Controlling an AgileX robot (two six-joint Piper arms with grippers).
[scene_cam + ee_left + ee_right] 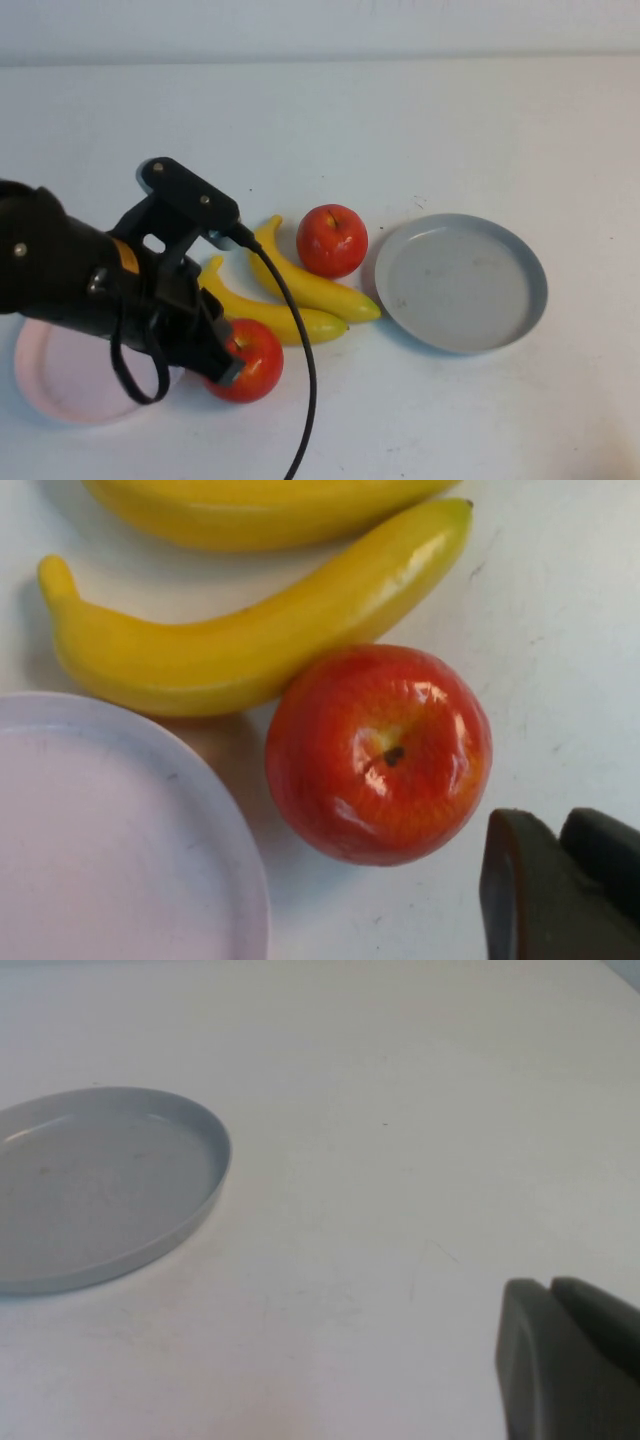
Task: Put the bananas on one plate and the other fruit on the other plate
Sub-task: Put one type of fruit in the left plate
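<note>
The near apple (250,358) lay directly under the left claw (222,362), just beside the pink plate (50,385) and touching the front banana (268,310); the left claw was almost closed, its dark fingertips (545,900) being seen beside the fruit; the second banana (312,280) lay just behind the first, and the far apple (331,240) sat against it, near the grey-blue plate (520,300); both apples were glossy red with yellowish patches, the bananas smooth yellow; the left arm was stretched low over the pink plate, angled down to the desk (450,120); the right claw (570,1360) was held above bare desk beside the grey-blue plate, closed.
</note>
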